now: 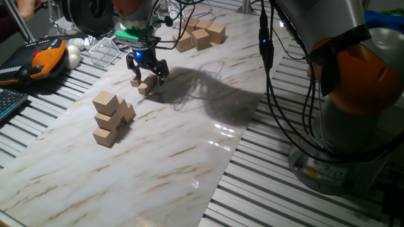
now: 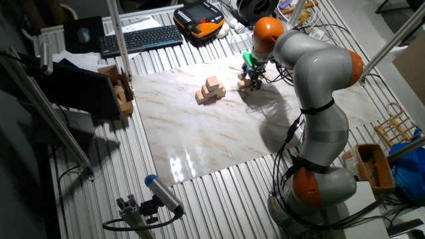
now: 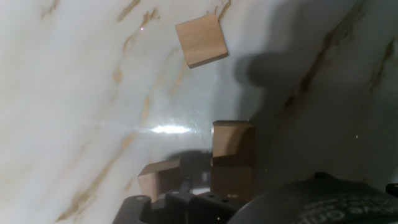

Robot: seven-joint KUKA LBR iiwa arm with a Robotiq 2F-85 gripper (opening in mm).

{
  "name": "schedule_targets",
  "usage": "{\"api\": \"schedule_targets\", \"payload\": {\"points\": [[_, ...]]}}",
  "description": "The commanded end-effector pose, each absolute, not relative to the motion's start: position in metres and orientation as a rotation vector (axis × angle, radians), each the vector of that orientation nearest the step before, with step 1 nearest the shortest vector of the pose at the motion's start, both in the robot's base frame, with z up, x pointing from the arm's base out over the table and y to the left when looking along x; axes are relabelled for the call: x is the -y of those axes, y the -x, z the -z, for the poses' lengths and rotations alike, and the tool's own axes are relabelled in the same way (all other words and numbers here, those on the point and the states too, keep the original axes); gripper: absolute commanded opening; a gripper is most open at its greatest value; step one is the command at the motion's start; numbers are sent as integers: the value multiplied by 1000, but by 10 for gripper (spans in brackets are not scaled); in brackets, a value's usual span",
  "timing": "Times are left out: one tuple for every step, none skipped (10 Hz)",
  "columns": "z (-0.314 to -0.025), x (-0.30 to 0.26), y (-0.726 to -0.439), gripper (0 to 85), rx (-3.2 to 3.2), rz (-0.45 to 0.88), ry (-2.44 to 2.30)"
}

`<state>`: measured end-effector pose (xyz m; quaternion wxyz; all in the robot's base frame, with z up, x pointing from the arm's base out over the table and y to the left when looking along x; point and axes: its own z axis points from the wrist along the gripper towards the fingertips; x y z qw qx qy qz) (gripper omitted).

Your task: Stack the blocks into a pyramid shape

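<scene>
Two tiny tan blocks lie on the marble board just under my gripper (image 1: 146,70): one at its left (image 1: 135,82) and one a little nearer (image 1: 148,85). The hand view shows three: a lone block (image 3: 200,40) farther off, one close below the hand (image 3: 232,140), and one beside it (image 3: 158,177). My gripper's fingers stand spread and hold nothing, hovering low over the pair. It also shows in the other fixed view (image 2: 251,76), where the blocks beneath it look small but can be made out.
A stack of wider tan cubes (image 1: 110,118) stands on the marble board (image 1: 189,145) in front of the gripper, also seen in the other fixed view (image 2: 211,89). A pile of big cubes (image 1: 199,34) lies at the back. A wire basket (image 1: 104,50) and a pendant (image 1: 44,57) sit at the left.
</scene>
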<state>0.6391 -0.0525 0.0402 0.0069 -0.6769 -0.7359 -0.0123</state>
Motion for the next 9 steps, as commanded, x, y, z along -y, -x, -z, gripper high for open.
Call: {"api": "schedule_targets", "payload": {"points": [[-39, 53, -639, 850, 2302, 39, 2117], [-38, 53, -638, 850, 2299, 40, 2118], [-38, 53, -638, 850, 2299, 40, 2118], [-37, 53, -638, 850, 2299, 40, 2118], [-37, 52, -638, 850, 2297, 42, 2119], [-36, 52, -638, 850, 2295, 42, 2121], [-36, 52, -638, 850, 2294, 44, 2120], [-36, 52, -638, 850, 2293, 44, 2122], [-35, 52, -638, 850, 2290, 42, 2123]]}}
